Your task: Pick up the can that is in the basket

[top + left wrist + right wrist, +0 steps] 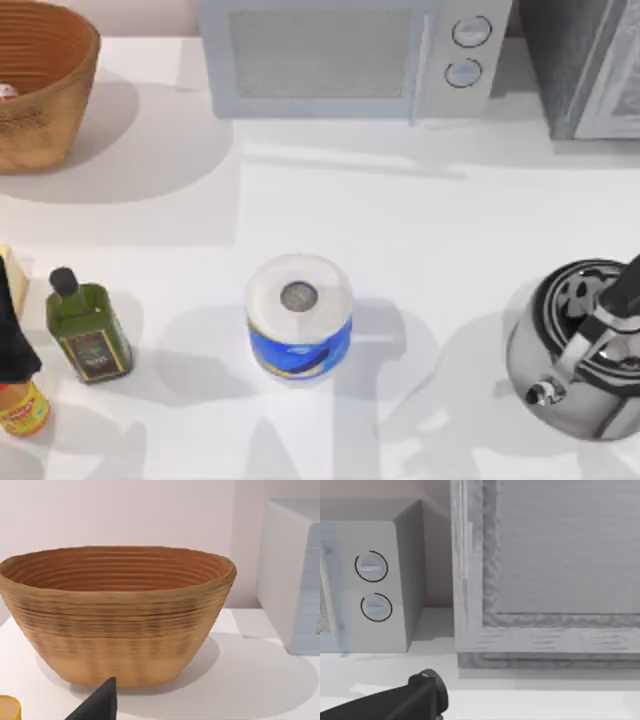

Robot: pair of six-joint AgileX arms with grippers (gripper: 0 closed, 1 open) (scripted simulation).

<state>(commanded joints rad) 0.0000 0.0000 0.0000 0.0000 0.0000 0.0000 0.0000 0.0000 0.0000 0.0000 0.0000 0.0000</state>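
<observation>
Can (6, 92) lies inside the basket (60, 60), left of the microwave (350, 60); we cannot tell either gripper's finger state, left arm (12, 330) below the basket.

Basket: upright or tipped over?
Upright. The basket sits on its base with the open mouth facing up, at the table's far left corner.

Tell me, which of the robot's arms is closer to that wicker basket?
The left. Its arm is at the table's left edge, on the same side as the basket at the far left corner. The right arm sits at the right edge, above the kettle.
</observation>
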